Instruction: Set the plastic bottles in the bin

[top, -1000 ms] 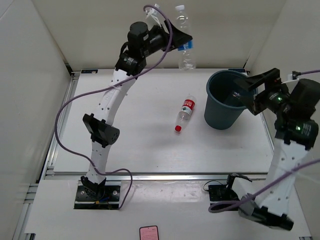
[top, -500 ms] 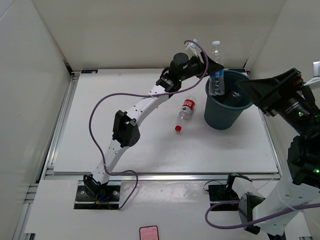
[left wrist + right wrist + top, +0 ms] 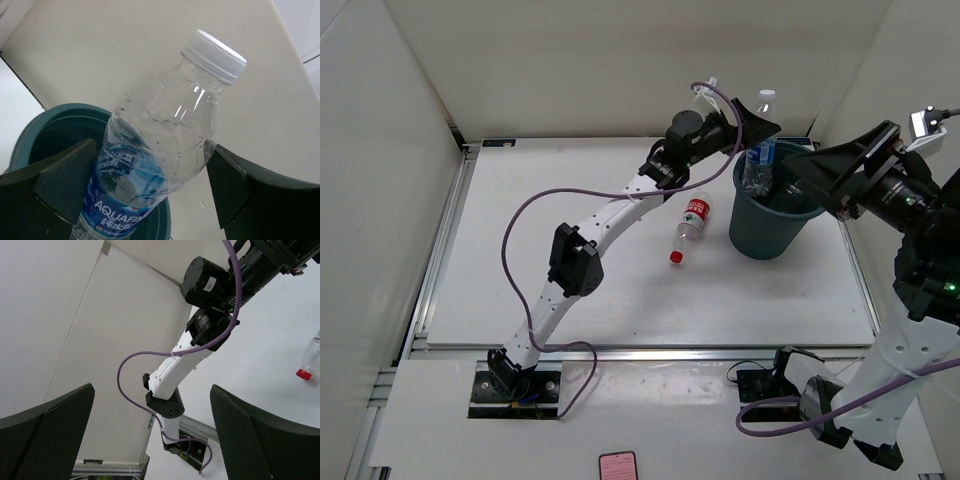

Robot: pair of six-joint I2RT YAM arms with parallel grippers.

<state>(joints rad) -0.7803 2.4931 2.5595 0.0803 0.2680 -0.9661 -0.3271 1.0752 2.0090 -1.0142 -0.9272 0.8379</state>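
A clear blue-labelled plastic bottle [image 3: 760, 155] [image 3: 160, 140] with a white cap hangs tilted over the dark teal bin [image 3: 752, 225], its lower end inside the rim [image 3: 35, 130]. My left gripper [image 3: 760, 135] [image 3: 152, 175] is open, its fingers standing wide on either side of this bottle. A red-labelled bottle with a red cap [image 3: 688, 228] [image 3: 310, 360] lies on the table, left of the bin. My right gripper [image 3: 825, 175] [image 3: 152, 430] is open and empty, raised just right of the bin and facing left.
The white table [image 3: 520, 250] is boxed in by pale walls at the left, back and right. A small pink device [image 3: 617, 466] lies on the near ledge between the arm bases. The left arm stretches diagonally across the table toward the bin.
My left arm swung from the back wall to the bin with the blue-labelled bottle. Its jaws have opened, and the bottle now tilts lower into the bin. The right arm lifted and turned.
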